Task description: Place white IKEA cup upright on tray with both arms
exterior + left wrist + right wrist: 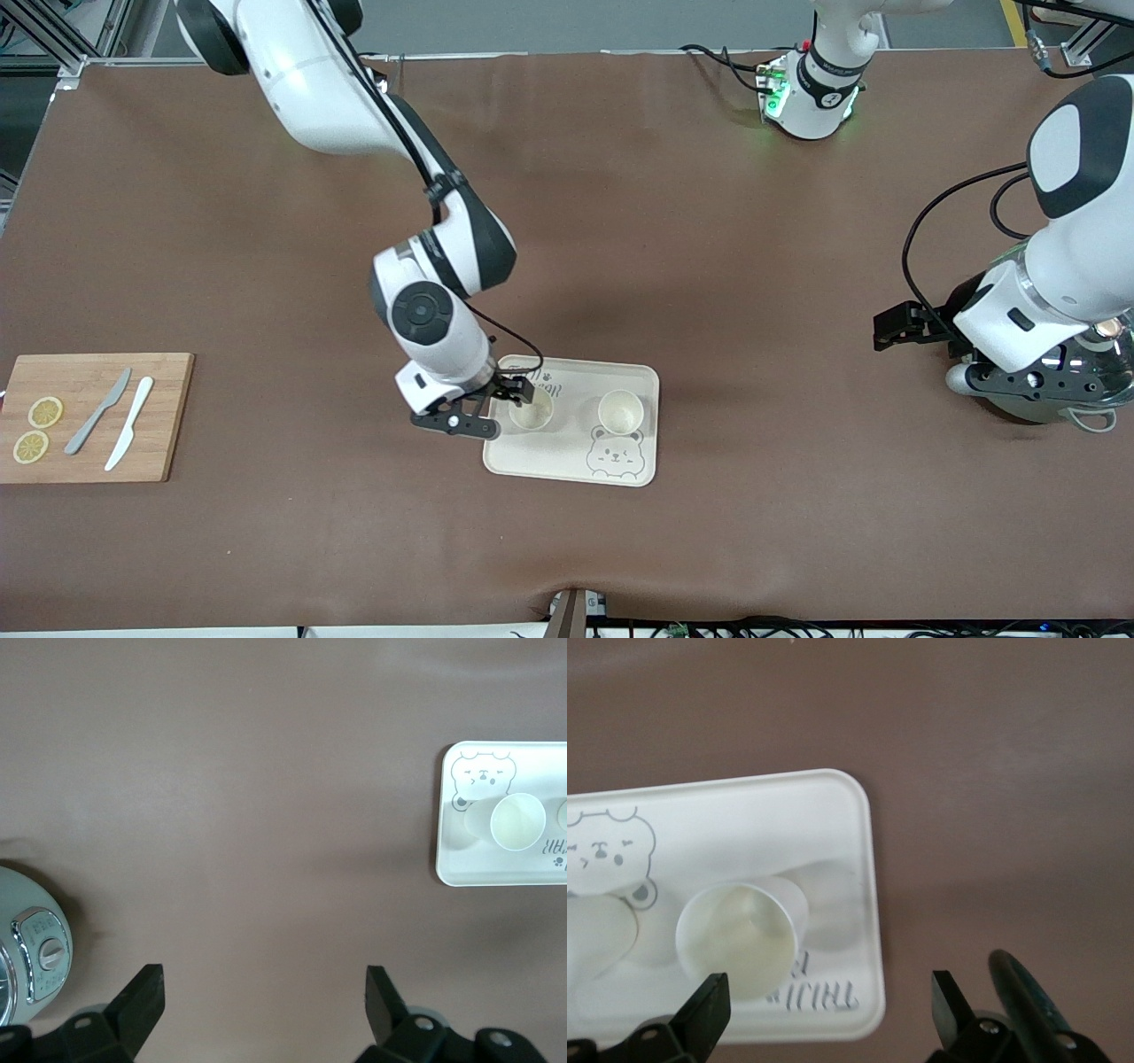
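Just right claw [518, 396] above tray [567, 461]

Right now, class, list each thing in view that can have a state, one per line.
Cup under right hand: upright on tray.
Second cup: upright on tray.
Right hand: open, over tray's edge.
Left hand: open, waiting above bare table by an appliance.

Even overhead light, soft shadows
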`<state>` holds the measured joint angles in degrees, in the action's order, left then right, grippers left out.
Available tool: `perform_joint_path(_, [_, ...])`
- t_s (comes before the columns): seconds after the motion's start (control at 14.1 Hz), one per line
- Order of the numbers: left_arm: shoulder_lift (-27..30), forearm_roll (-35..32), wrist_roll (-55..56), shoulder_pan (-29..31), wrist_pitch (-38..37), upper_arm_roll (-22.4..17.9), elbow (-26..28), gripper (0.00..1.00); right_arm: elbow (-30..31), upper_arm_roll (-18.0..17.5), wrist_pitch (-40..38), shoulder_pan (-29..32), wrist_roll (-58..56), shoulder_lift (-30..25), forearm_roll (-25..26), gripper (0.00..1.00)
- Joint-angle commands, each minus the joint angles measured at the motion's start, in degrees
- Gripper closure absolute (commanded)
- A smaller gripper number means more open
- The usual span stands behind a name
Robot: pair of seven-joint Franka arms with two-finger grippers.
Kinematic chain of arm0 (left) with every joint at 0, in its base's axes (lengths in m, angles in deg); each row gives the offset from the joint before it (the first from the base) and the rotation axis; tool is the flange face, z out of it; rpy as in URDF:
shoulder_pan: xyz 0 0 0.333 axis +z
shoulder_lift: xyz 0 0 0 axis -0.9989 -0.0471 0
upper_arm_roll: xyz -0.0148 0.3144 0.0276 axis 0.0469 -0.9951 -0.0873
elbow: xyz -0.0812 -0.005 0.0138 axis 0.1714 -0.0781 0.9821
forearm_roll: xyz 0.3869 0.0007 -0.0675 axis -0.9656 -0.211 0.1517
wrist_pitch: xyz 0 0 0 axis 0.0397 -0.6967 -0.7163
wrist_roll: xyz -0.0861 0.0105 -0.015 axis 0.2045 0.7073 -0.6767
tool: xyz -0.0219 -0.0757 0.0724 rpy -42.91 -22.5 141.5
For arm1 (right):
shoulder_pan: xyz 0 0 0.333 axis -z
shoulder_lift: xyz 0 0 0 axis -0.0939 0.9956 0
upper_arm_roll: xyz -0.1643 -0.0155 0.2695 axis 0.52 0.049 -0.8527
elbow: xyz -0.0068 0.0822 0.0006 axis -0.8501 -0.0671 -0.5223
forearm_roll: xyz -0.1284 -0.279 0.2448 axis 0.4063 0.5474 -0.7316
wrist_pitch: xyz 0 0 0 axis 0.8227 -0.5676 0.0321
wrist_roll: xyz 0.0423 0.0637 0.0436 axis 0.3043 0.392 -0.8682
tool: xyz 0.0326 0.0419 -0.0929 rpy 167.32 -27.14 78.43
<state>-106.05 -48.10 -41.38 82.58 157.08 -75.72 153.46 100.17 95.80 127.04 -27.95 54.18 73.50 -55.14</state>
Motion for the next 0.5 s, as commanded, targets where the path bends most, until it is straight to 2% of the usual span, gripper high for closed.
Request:
perform_joint_path(0.0, [1.55,0.70,-0.08,0.68,-0.27,0.55,1.04,0.00,2.62,-1.00,-15.64,4.32,-6.47,-12.52,-0.17,0.00])
perform_joint_path(0.21, [3.82,0.79,0.01,0.68,-3.32,0.46,1.21,0.00,2.88,-0.92,-30.35,9.76,-13.34,-22.20,0.00,0.00])
perform_joint_path(0.43, [9.88,0.96,-0.17,0.85,-4.23,0.37,7.69,0.00,8.22,-0.83,-36.88,17.75,-22.71,-32.22,0.62,0.00])
